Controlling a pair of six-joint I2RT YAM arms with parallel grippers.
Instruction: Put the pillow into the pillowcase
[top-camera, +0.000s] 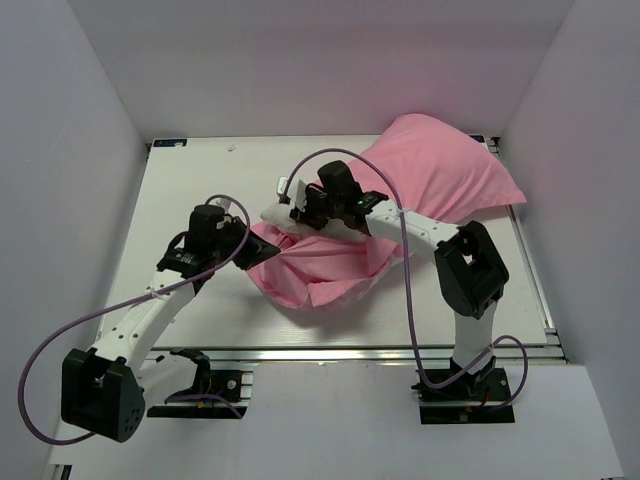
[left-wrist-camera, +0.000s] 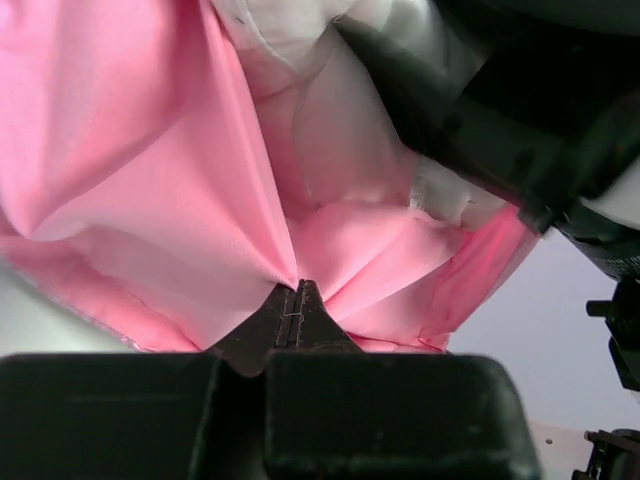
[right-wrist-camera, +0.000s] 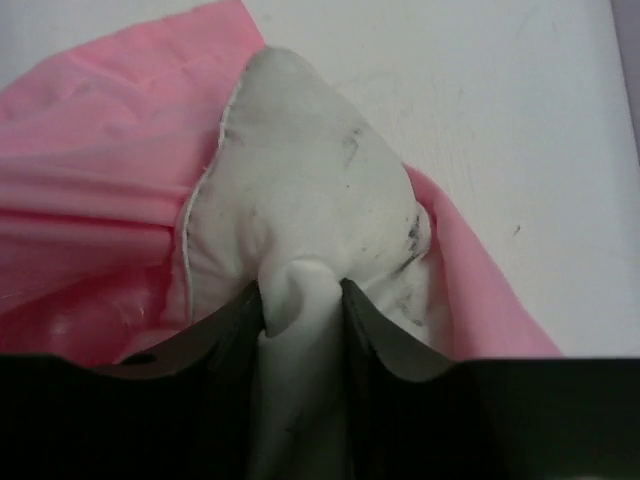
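The pink pillowcase (top-camera: 440, 165) lies across the table's back right, bulging where it is filled and crumpled flat toward the middle. A white corner of the pillow (top-camera: 276, 214) sticks out of its open end. In the right wrist view my right gripper (right-wrist-camera: 303, 290) pinches a fold of that pillow (right-wrist-camera: 300, 170), with the pillowcase (right-wrist-camera: 100, 130) bunched on both sides. My left gripper (left-wrist-camera: 297, 290) is shut on a pleat of the pillowcase (left-wrist-camera: 150, 150) at the lower rim of the opening, and it sits left of the right gripper (top-camera: 300, 215) in the top view.
The white table (top-camera: 200, 180) is boxed in by pale walls on three sides. A metal rail (top-camera: 350, 352) runs along its near edge. Purple cables (top-camera: 60, 350) loop off both arms. The right arm's dark wrist (left-wrist-camera: 520, 120) hangs close beside the left gripper.
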